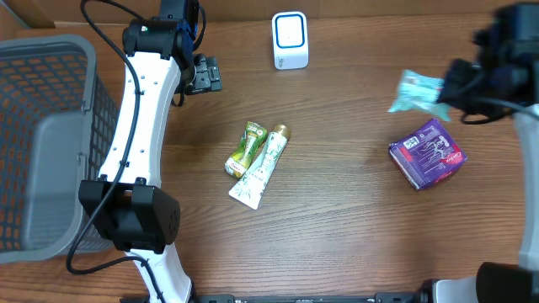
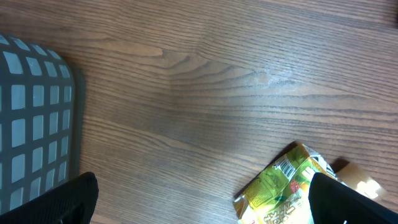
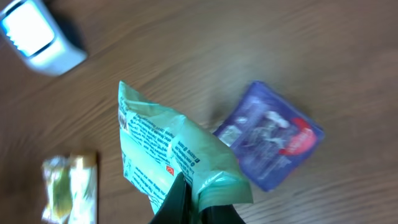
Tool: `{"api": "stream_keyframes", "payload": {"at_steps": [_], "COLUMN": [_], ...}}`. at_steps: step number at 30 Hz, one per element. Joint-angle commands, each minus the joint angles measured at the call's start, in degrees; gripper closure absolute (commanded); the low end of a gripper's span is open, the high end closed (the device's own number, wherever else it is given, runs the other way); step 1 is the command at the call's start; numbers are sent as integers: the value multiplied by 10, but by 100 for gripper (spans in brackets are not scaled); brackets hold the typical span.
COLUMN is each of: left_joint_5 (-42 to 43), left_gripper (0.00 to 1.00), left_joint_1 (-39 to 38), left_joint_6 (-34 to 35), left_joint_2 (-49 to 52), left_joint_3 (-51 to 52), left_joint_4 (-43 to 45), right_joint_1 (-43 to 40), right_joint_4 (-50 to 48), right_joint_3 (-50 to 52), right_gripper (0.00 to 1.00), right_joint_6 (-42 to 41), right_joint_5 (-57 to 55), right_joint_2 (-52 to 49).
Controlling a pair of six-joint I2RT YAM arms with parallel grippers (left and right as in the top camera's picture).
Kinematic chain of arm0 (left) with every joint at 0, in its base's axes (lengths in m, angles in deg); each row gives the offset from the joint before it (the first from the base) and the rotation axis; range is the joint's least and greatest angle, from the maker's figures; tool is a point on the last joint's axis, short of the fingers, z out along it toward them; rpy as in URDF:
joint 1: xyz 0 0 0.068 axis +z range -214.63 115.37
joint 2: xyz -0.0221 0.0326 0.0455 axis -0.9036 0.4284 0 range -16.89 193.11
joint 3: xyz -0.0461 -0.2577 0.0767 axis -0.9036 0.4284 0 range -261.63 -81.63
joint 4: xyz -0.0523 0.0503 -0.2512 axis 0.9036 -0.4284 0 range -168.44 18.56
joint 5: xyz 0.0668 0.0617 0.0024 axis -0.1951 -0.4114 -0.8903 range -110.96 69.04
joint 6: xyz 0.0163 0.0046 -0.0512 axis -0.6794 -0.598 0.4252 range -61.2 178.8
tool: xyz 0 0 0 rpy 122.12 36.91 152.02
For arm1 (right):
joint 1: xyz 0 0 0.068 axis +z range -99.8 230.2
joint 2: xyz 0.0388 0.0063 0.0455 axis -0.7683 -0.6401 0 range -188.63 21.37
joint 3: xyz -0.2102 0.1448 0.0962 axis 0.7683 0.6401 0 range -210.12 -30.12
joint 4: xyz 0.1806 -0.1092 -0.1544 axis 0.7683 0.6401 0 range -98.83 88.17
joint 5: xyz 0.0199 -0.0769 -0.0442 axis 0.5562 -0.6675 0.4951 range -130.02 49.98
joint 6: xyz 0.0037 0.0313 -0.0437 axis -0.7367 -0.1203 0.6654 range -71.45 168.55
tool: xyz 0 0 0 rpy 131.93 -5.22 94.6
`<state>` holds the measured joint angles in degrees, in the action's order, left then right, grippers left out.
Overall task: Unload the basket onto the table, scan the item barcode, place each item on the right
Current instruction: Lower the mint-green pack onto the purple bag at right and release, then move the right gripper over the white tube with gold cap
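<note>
The right end effector (image 1: 455, 87), clamped shut on one edge of a pale mint-green plastic packet (image 1: 417, 91), holds it above the wooden bench (image 1: 354, 219). The packet juts from the fingertips toward the white, blue-faced barcode scanner (image 1: 290, 39), well apart from it, and sits up and to the left of a purple box (image 1: 427, 153). The left end effector (image 1: 202, 74) hangs wide open and empty between a grey mesh basket (image 1: 42, 143) and a green foil pouch (image 1: 245, 148).
</note>
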<state>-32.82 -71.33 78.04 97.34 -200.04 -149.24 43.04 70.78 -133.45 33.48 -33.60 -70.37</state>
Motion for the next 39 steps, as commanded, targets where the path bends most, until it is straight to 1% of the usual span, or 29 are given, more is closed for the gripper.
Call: {"api": "stream_keyframes", "payload": {"at_steps": [1,4,6,8,11,12,13,15,16,17,19,20,24,26,29,31,34,39], "left_joint_5": [-6,-6,-6,-6,-6,-6,-6,-6,-6,-6,-6,-6,-6,-6,-6,-6,-6,-6], "left_gripper": [0,0,0,1,0,0,1,1,0,0,0,1,1,1,1,1,0,0], "left_joint_1": [-1,-1,-1,-1,-1,-1,-1,-1,-1,-1,-1,-1,-1,0,0,-1,-2,-2], "left_joint_6": [-4,-4,-4,-4,-4,-4,-4,-4,-4,-4,-4,-4,-4,-4,-4,-4,-4,-4], "left_joint_2": [-11,-11,-11,-11,-11,-11,-11,-11,-11,-11,-11,-11,-11,-11,-11,-11,-11,-11], "left_joint_3": [-9,-9,-9,-9,-9,-9,-9,-9,-9,-9,-9,-9,-9,-9,-9,-9,-9,-9], "left_joint_4": [1,1,1,1,1,1,1,1,1,1,1,1,1,1,1,1,1,1], "right_joint_1": [-87,-140,-163,-174,-179,-179,-179,-179,-179,-179,-180,-180,-167,-144,-96,-55,14,138], "right_joint_4": [-13,-50,-76,-101,-124,-127,-128,-127,-127,-127,-126,-120,-76,-53,-50,-79,-145,-242], "right_joint_3": [62,124,165,198,236,244,250,255,255,253,246,230,153,106,64,60,73,99], "right_gripper": [96,96,96,96,91,80,66,57,42,30,19,15,12,11,11,0,0,0], "right_joint_6": [-5,38,51,51,58,62,62,61,61,61,57,36,33,33,33,31,11,-47], "right_joint_5": [71,145,181,190,189,183,168,145,142,142,142,142,142,144,180,225,270,258], "right_joint_2": [-11,-29,-39,-46,-59,-64,-67,-68,-68,-67,-67,-66,-65,-65,-65,-65,-68,-85]}}
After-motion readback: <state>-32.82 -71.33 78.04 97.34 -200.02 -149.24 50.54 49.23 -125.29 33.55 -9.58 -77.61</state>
